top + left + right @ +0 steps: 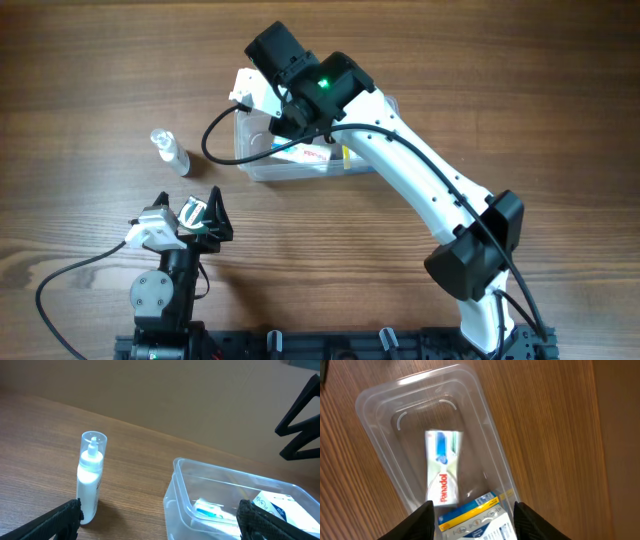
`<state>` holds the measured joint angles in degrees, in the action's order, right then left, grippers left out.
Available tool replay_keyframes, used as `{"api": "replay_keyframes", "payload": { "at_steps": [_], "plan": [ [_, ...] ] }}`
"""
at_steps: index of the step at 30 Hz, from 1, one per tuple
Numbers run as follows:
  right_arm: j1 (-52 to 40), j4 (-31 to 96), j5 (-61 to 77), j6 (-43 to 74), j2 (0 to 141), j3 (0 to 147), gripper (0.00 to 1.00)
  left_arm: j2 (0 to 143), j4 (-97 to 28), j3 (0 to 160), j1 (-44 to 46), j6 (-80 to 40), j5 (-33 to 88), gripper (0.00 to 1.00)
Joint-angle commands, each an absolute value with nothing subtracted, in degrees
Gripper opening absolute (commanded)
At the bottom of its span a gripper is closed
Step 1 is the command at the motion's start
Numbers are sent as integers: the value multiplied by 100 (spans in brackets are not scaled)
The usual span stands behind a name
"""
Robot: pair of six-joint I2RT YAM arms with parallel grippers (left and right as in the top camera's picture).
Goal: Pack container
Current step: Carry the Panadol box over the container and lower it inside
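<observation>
Two arms: both are at a brown wood-grain table (35, 435); the left is drawn back near its base and the right reaches out over the tub.
Container: the clear rectangular plastic tub with rounded corners and a rim (285, 171) stands on the table, right of the bottle and under the right wrist.
Container contents: a white and blue cardboard box printed "Panadol" (442, 472) lies flat on the floor of the tub. A white box with blue and yellow bands (472, 522) sits at the end nearest the right wrist camera.
Left gripper (188, 200): fingers spread wide with nothing between them, pointing toward the bottle and the tub.
Right gripper (473, 505): fingers are partly parted over the tub. The banded box fills the gap between them in the wrist view; they are above it and do not press on it.
Bottle: a small white spray bottle with a clear cap (90, 480) stands upright on the table, just beside the tub and apart from it.
</observation>
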<state>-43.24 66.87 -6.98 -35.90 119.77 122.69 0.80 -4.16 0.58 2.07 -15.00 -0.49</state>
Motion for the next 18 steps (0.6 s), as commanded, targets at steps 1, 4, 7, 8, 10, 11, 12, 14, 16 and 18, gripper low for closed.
{"api": "replay_keyframes", "payload": {
  "at_steps": [1,4,7,8,10,11,12,14,16,18],
  "plan": [
    [-4222,6711,-550,-3846,12346,12210,47,38,-429,32,148,-1546,21,100],
    [-4152,6707,-550,-3887,12468,12210,47,38,-427,32,148,-1546,21,100],
    [-4119,6694,-548,-3883,12527,12210,47,38,-429,32,148,-1546,21,100],
    [-4117,6694,-537,-3874,12527,12210,47,38,-429,32,148,-1546,21,100],
    [-4117,6692,-405,-3726,12527,12210,49,38,-427,32,148,-1546,21,100],
    [-4117,6692,-303,-3566,12527,12210,55,38,-427,32,148,-1546,21,100],
    [-4117,6696,-233,-3345,12527,12210,59,38,-429,32,148,-1546,21,100],
    [-4117,6705,-152,-2670,12527,12210,71,38,-429,32,148,-1546,21,100],
    [-4117,6766,-134,-2008,12527,12213,80,38,-427,32,148,-1546,21,100],
    [-4125,6934,132,-1522,12525,12213,83,38,-429,32,148,-1546,21,100]
  ]
}}
